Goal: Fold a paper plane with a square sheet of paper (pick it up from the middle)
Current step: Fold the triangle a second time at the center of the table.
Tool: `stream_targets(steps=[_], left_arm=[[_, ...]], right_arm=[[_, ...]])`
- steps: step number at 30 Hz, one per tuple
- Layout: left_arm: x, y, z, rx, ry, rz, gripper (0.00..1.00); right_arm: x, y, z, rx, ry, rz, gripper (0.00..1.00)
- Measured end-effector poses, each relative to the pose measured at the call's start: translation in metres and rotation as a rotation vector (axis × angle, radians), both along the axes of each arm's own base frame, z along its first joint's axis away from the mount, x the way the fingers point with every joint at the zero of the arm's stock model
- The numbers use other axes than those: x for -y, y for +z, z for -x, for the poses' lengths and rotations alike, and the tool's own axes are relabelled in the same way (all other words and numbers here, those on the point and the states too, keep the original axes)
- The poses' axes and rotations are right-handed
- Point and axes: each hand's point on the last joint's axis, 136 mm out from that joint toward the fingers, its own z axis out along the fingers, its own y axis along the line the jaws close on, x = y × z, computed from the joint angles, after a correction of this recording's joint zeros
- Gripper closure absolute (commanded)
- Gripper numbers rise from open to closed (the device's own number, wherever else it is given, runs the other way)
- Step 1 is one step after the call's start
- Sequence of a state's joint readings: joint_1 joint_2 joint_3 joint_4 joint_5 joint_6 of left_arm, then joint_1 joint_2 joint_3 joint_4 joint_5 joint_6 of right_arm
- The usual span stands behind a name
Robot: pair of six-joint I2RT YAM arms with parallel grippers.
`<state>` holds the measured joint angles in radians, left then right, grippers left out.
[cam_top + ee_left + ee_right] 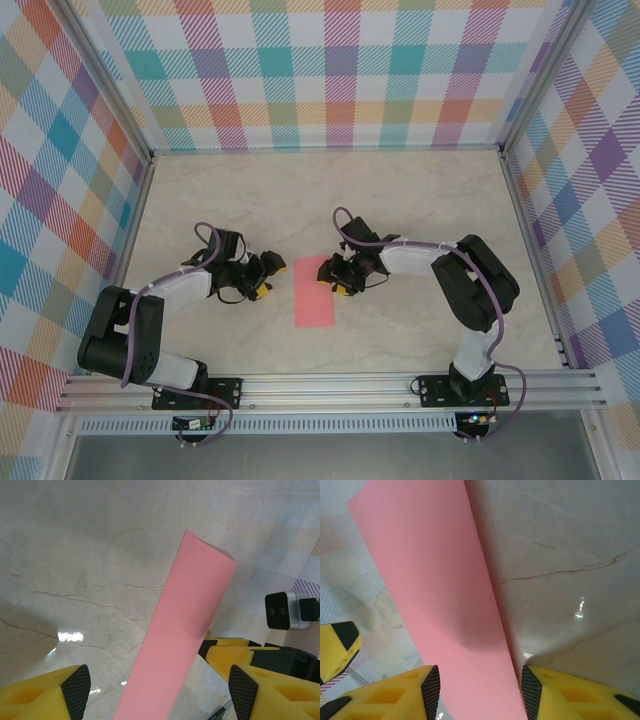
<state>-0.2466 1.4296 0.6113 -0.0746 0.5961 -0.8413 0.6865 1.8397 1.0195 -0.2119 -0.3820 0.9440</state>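
Lying flat, paper plane point(316, 291) long axis near-far.

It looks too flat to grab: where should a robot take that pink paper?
Probably the long right edge, coming low from the right: the pink paper lies flat, but that edge looks slightly lifted, beside the right gripper.

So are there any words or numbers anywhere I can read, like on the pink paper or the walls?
There are no words or numbers that can be read.
pink paper: blank, nothing written on it.
checked walls: only coloured squares, no writing.
grey camera box: no label to be seen.
small board under the left arm's base: too small to read, if anything is printed there.
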Motion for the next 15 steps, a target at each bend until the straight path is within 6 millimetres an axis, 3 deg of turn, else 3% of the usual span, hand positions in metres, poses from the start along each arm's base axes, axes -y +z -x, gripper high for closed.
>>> stream_targets(steps=[10,15], left_arm=[[0.004,0.001,-0.002,-0.002,-0.012,0.006,0.25],[0.005,0.001,-0.001,-0.003,-0.016,0.007,0.25]], right_arm=[[0.008,0.007,0.002,0.041,-0.011,0.017,0.51],[0.001,0.018,0.0,0.06,0.001,-0.032,0.53]])
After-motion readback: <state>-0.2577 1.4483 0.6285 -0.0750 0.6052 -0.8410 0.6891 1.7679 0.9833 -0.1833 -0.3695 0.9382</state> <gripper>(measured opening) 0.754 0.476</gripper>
